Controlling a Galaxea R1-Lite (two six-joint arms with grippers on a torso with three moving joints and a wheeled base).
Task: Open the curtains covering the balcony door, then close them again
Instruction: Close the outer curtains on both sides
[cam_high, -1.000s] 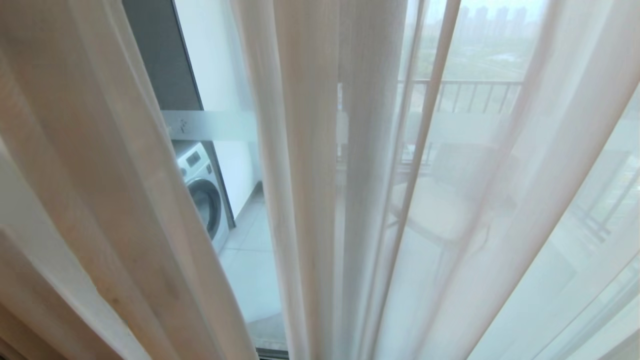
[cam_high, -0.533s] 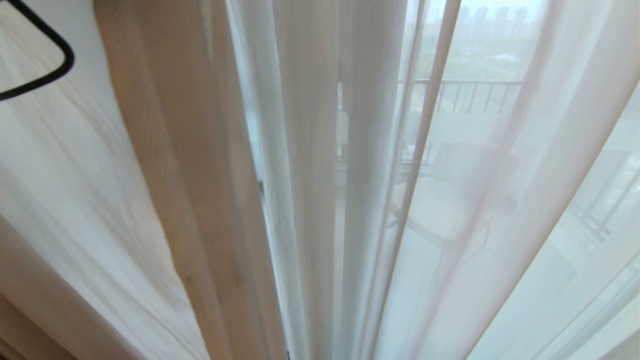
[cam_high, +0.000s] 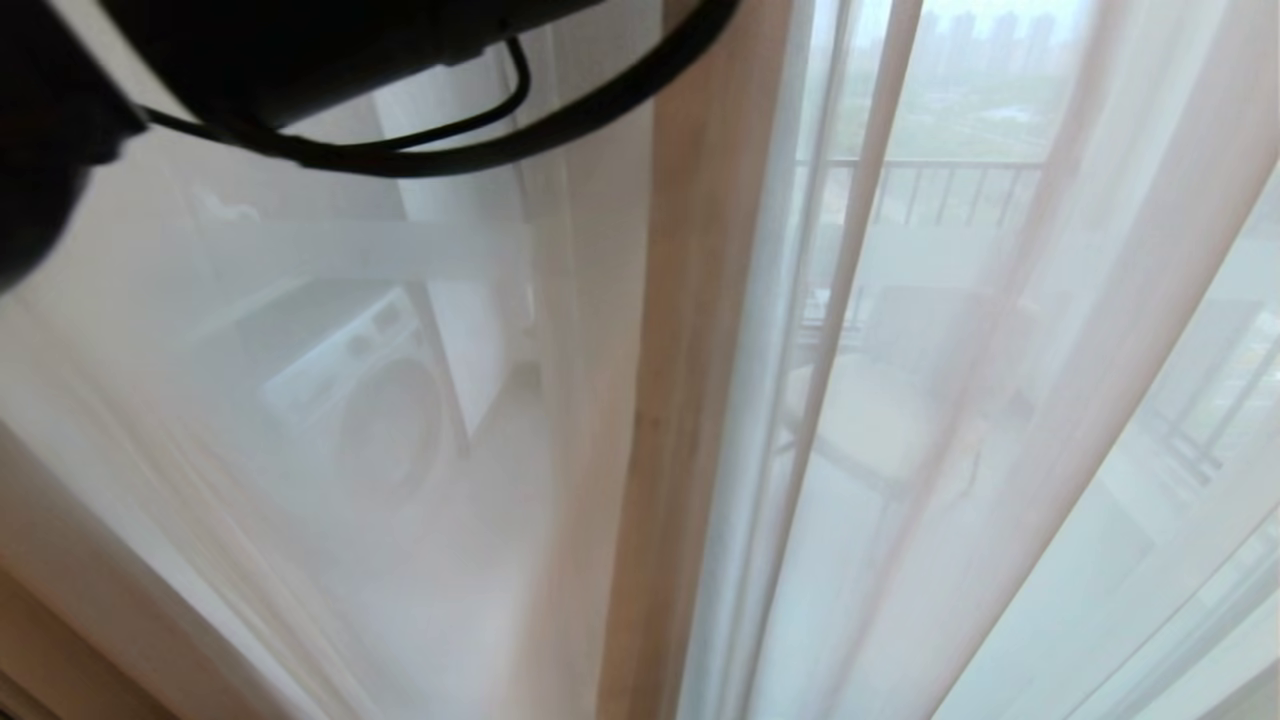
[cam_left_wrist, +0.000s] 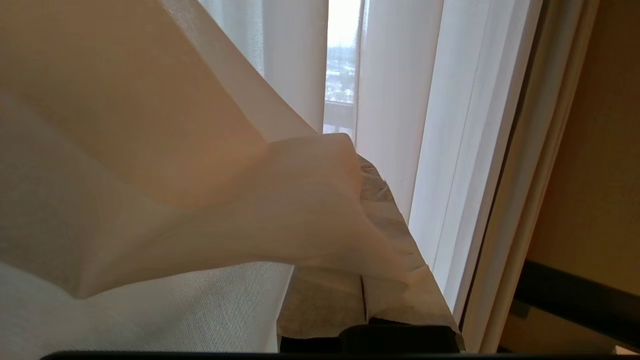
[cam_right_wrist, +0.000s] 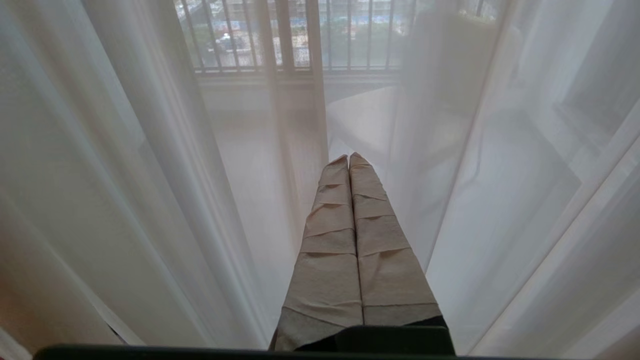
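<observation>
- Since the earlier head-view frames, the left sheer panel has swept across the gap that showed bare glass, and the left arm with its black cable now fills the upper left corner, where earlier at most a black curve showed.
- Left gripper has its tape-wrapped fingers pressed together, clamped on a fold of the sheer, which bunches over the fingertips and hides them.
- Right gripper is closed as well, fingers touching along their length; it holds nothing and points at the sheer just ahead of it.
- Curtains hang in front of the balcony door: a thicker beige fold runs down the middle of the head view, with see-through sheer on both sides.
- Through the left sheer, the frosted band of the door and a white washing machine show dimly.
- Through the right sheer, a balcony railing, a pale chair and distant towers are visible.
- In the left wrist view, a narrow slit of daylight remains between hanging panels.
- Also there, a pale frame edge and a tan wall stand just beyond the curtain's outer edge.
</observation>
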